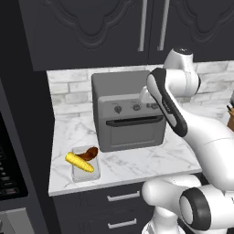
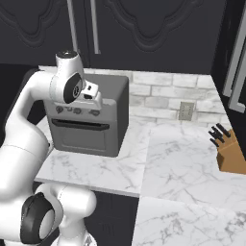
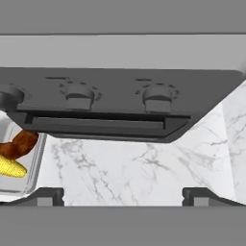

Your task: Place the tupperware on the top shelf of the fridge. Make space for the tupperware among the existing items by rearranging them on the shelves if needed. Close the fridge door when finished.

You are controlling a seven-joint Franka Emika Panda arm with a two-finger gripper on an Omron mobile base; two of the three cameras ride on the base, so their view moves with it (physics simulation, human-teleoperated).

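Observation:
The tupperware (image 1: 85, 170), a shallow translucent tub holding a yellow corn cob and a brown piece of meat, sits near the front left corner of the marble counter (image 1: 137, 162). It also shows at the left edge of the hand view as the tupperware (image 3: 30, 174). My gripper (image 3: 124, 197) hangs open and holds nothing, above the counter in front of the toaster oven's knobs and to the right of the tub. In the right base view the gripper (image 2: 94, 102) is at the oven's upper front. The fridge, its top shelf and its door are out of view.
A grey toaster oven (image 1: 129, 114) stands at the back of the counter, right of the tub. A dark wall oven (image 1: 9, 178) borders the counter's left end. A knife block (image 2: 231, 154) stands on the right stretch of the counter, and dark cabinets (image 2: 158, 29) hang overhead.

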